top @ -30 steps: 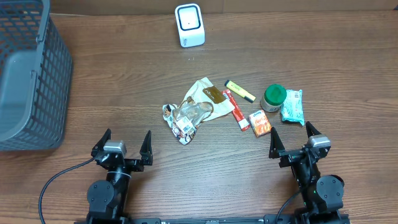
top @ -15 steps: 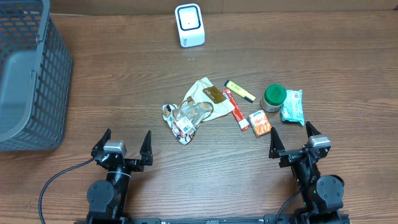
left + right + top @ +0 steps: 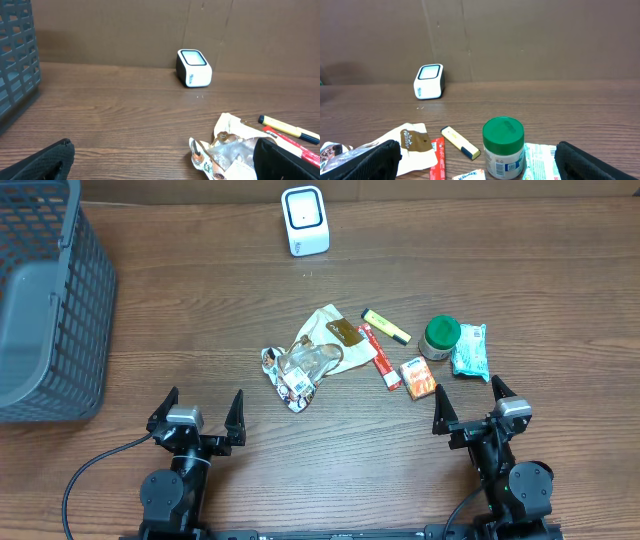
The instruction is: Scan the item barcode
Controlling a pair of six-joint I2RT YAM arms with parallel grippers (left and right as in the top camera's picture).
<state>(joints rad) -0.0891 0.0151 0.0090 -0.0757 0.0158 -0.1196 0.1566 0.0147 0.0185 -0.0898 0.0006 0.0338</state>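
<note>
dark wood table (image 3: 200,330), brown cardboard backdrop (image 3: 520,35)

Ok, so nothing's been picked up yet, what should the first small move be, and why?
Probably ease the right hand forward toward the orange box, the item nearest it. That hand stands open and empty behind the items, nothing is held, and the white scanner sits at the far side, so an item must be grasped first.
</note>
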